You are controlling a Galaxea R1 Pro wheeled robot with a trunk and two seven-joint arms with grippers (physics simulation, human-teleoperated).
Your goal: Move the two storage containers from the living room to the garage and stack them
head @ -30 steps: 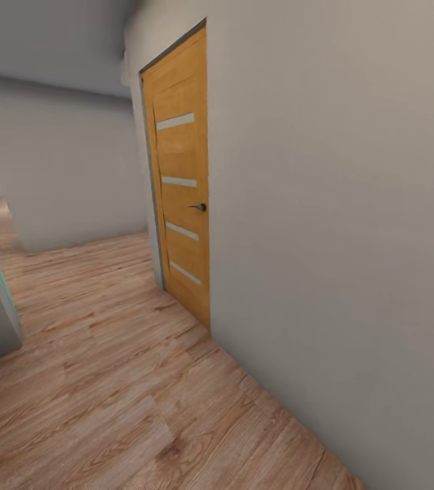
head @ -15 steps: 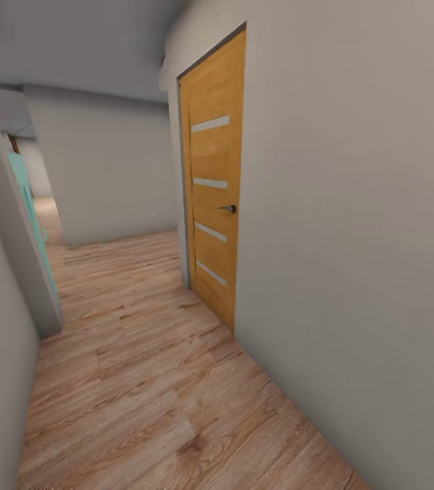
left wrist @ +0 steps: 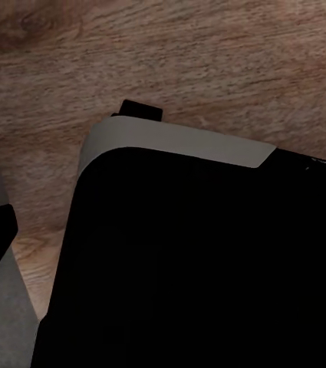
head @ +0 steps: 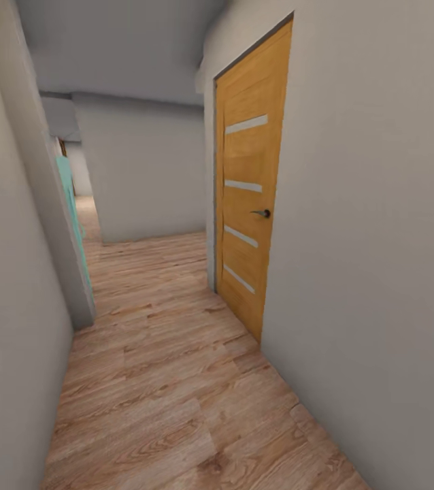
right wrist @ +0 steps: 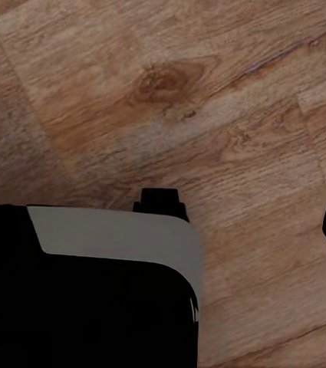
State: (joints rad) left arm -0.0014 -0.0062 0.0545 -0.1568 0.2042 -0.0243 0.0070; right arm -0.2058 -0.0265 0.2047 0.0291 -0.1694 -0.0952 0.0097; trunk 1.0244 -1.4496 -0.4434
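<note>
Robot in narrow corridor, light wood plank floor (head: 169, 381); I judge it in transit, stacking not begun. No storage container visible, whereabouts unknown. Orange-wood door (head: 251, 197) with glass slits shut in right wall (head: 380, 272); left wall (head: 6, 306) close. Passage free ahead. Wrist cameras face floor over dark robot body (left wrist: 193, 268); jaws state: cannot tell.

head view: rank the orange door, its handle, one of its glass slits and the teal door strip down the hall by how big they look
1. orange door
2. teal door strip, though it is farther off and partly hidden, so apparent size only
3. glass slit
4. handle
</note>
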